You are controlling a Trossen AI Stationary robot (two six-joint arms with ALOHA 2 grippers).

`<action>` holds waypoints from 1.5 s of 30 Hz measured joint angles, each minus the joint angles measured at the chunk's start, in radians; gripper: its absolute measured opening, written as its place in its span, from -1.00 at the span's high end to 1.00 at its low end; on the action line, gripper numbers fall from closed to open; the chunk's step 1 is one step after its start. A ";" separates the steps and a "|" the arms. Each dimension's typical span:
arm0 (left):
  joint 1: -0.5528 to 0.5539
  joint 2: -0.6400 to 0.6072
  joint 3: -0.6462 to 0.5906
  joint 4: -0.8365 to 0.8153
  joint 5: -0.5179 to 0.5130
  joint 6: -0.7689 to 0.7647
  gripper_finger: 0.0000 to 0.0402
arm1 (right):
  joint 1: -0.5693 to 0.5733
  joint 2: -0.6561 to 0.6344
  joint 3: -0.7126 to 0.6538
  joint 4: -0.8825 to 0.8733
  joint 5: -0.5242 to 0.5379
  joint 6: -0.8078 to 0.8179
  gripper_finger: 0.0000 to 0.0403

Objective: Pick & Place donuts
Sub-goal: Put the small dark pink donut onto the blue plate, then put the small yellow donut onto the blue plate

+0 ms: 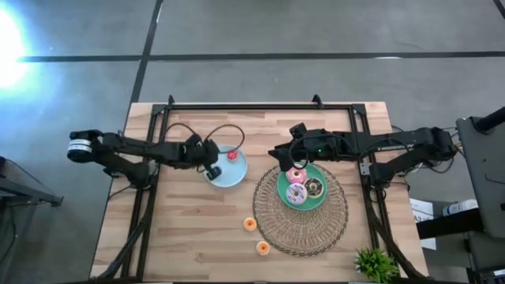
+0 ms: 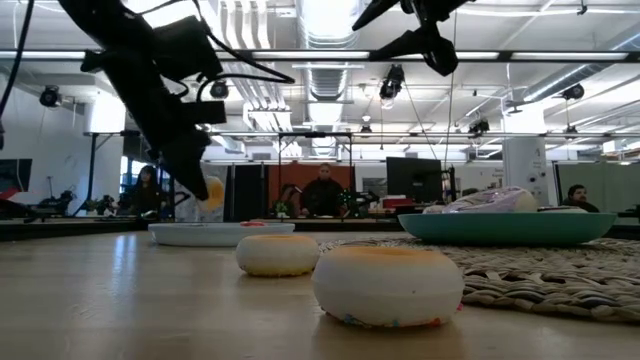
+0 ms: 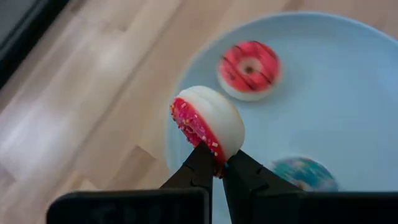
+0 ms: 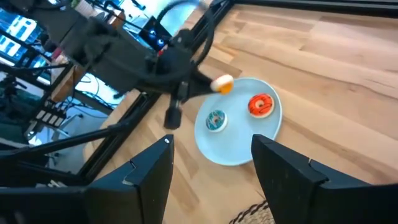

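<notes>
left gripper [image 3: 214,167] pinching mini donut [image 3: 207,122], above light-blue plate [image 3: 348,124]

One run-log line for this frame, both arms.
left pincer: shut on mini donut, above blue plate | right pincer: open, empty, above green plate | mat

This is a robotics lab inside a large open-plan office or workshop hall. The low view shows exposed ceiling ducts [image 2: 330,75], strip lights and hanging cables, with dark monitors [image 2: 413,178] at desks and people [image 2: 322,192] seated behind them. From above, a wooden table [image 1: 197,237] in a black metal frame [image 1: 237,106] stands on polished grey concrete floor [image 1: 316,31], a small potted plant [image 1: 375,263] at its five o'clock corner
</notes>
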 joint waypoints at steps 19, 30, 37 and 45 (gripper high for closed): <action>0.049 0.123 0.014 0.022 0.103 0.044 0.67 | -0.001 0.005 -0.004 -0.001 0.011 -0.007 -0.03; 0.042 0.093 0.112 0.015 0.209 0.043 0.65 | 0.000 0.005 -0.005 -0.041 0.012 0.002 -0.03; -0.011 0.034 0.175 -0.096 0.209 0.057 0.65 | 0.007 0.005 -0.005 -0.060 -0.094 -0.065 -0.03; -0.257 -0.103 0.168 -0.089 0.223 -0.029 0.65 | 0.108 0.089 -0.005 -0.142 -0.255 -0.150 -0.03</action>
